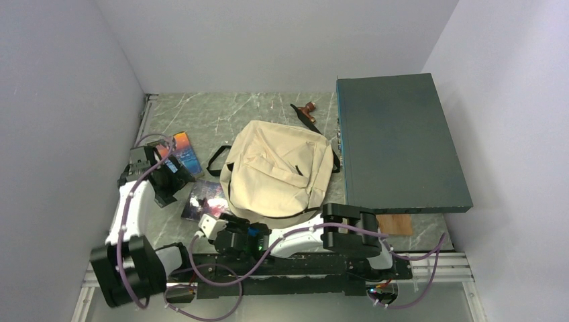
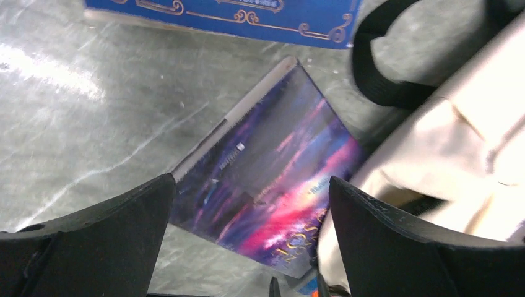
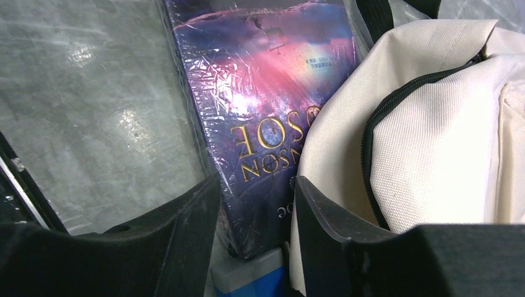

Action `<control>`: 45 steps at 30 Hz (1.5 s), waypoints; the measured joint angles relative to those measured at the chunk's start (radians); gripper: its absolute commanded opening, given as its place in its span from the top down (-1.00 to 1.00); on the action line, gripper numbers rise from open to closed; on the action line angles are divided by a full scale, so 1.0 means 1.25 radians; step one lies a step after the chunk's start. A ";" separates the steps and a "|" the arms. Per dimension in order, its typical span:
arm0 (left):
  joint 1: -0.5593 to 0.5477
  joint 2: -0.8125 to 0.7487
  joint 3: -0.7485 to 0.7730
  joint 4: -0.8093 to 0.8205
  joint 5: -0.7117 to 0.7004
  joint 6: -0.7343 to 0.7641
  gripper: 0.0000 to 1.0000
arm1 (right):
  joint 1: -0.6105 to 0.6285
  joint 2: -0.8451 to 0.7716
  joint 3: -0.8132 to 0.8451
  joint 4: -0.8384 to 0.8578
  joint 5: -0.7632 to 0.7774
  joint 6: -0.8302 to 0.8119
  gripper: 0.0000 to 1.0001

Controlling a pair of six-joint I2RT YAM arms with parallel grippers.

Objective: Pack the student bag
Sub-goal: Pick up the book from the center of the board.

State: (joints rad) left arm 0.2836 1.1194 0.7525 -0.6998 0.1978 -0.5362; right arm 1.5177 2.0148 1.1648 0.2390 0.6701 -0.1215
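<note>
Right arm (image 1: 295, 238) lies low along the near edge of the desk (image 1: 255, 111), reaching left, & its jaws are part open over the near end of a purple book (image 3: 266, 93), not gripping it yet. Book's shrink-wrapped, so stiff but prob. slick. A grip that close to the edge could slip.

Bag (image 1: 278, 171) sits mid-desk, front pocket up, just right of those jaws. Its cream cloth bulges against the right-hand finger, & the book's right edge looks tucked under the bag's near-left rim. It's soft canvas w/ no frame, so it'll sag & fold wherever it's pulled. Prob. light while empty, nothing fragile about it. Best hold, imo, is the cloth lip beside the black zip (image 3: 371, 130) or a black strap (image 1: 213, 161), not the loose middle panel. Can't tell from here whether the zip is undone.

Left arm (image 1: 131, 201) stands at the left side, jaws spread wide & holding nothing, aimed at the same book from the left. Bag lies beyond the book, to their right, near but apart from them.

Also about: a blue book (image 1: 184, 153) further back on the left, & a big teal box (image 1: 399, 144) right of the bag.
</note>
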 measured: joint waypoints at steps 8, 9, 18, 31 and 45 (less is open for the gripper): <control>-0.003 0.260 0.011 0.051 0.051 0.074 -0.96 | -0.008 -0.016 -0.014 0.014 -0.044 0.039 -0.15; -0.003 0.265 0.017 0.049 0.059 0.078 -0.92 | -0.009 -0.016 -0.017 0.016 -0.049 0.044 -0.15; -0.014 0.168 -0.013 0.075 0.150 0.086 -0.45 | -0.035 -0.016 -0.049 0.025 -0.083 0.074 -0.17; -0.074 0.028 -0.013 0.060 0.252 0.056 -0.38 | -0.032 -0.039 -0.048 0.043 -0.062 0.008 -0.68; -0.082 -0.041 -0.015 0.027 0.273 0.032 -0.39 | -0.012 0.170 0.167 0.071 0.187 -0.201 -0.19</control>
State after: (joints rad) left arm 0.1814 1.0683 0.7341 -0.6655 0.5385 -0.4965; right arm 1.5024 2.2269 1.3739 0.3283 0.9039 -0.3729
